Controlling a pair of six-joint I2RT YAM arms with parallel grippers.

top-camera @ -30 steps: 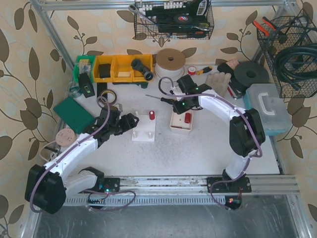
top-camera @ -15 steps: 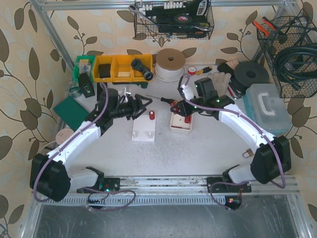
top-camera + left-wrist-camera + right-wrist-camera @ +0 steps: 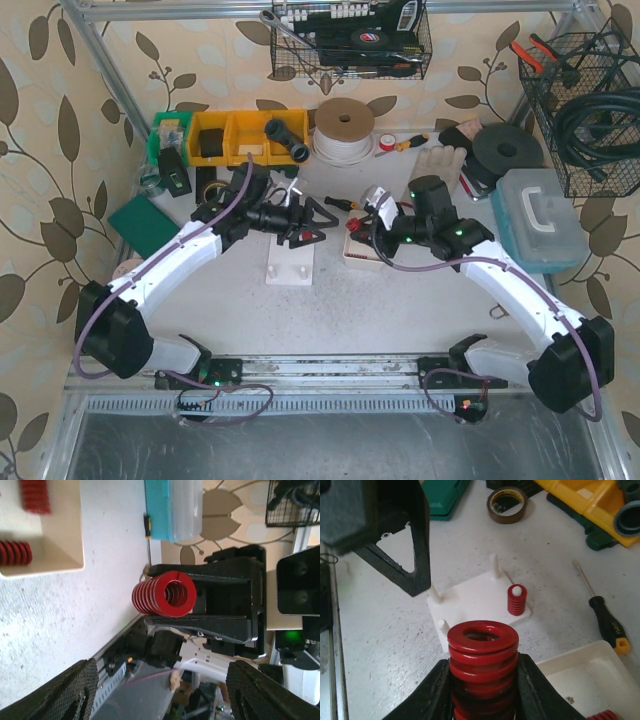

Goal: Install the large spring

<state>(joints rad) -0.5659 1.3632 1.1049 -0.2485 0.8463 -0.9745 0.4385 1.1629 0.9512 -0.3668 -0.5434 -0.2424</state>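
Note:
My right gripper (image 3: 482,685) is shut on the large red spring (image 3: 482,652) and holds it upright in the air, to the right of the white peg plate (image 3: 470,597). A small red spring (image 3: 516,601) sits on one peg of the plate; the other pegs are bare. In the top view the right gripper (image 3: 357,228) is over the left end of the white tray (image 3: 366,251). My left gripper (image 3: 318,226) is open and empty, hovering over the plate's far end, facing the spring (image 3: 165,596).
The tray (image 3: 45,560) holds more red springs. A screwdriver (image 3: 605,620) lies beside the tray, a tape roll (image 3: 506,504) farther back. Yellow bins (image 3: 245,137), a green box (image 3: 148,228) and a teal case (image 3: 540,215) ring the work area.
My right gripper has lifted the large spring out of the tray and turned left. My left arm has swung right, bringing its open gripper over the plate close to the spring.

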